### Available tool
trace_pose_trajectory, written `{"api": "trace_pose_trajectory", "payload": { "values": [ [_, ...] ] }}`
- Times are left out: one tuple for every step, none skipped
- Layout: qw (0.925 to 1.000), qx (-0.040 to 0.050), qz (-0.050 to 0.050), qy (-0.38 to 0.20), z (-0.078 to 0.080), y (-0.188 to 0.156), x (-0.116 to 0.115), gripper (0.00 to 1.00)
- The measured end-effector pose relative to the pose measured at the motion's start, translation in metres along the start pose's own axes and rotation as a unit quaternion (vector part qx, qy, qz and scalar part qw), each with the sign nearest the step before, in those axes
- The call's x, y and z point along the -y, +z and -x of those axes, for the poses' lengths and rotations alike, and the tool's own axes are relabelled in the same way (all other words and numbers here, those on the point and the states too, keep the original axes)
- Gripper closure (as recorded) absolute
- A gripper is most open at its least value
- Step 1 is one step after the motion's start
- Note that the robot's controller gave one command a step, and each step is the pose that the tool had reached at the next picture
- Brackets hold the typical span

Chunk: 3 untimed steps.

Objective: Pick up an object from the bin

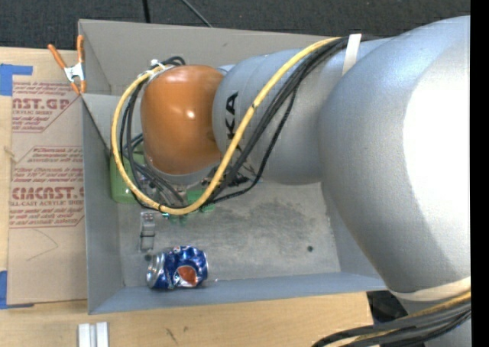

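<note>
Your gripper (147,240) sits some way straight up from the crushed blue can (177,267), green thing (120,183) up-left of the can (jaws: can't tell, wrist hides them).

Bin (229,288): my arm comes in from the right, over its middle and right.
Wrist cover (179,116): mine, above the left half.
Block (120,181): by the left wall, partly under my wrist.
Small metal piece (147,232): in front of the Block.
Crushed can (177,267): front-left corner, against the front wall.
</note>
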<state>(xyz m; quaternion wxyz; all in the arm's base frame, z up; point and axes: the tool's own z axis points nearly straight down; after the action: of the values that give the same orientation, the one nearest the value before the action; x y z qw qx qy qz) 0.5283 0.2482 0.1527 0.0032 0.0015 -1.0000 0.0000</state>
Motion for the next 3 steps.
{"api": "trace_pose_trajectory", "payload": {
  "values": [
    [0.9903,0.007,0.001,-0.139,-0.044,0.08,0.06,0.0],
    [0.9944,0.0046,0.001,-0.106,-0.043,0.052,0.075,0.0],
    [0.9941,0.0024,0.0,-0.108,-0.045,0.054,0.103,0.0]
  ]
}}
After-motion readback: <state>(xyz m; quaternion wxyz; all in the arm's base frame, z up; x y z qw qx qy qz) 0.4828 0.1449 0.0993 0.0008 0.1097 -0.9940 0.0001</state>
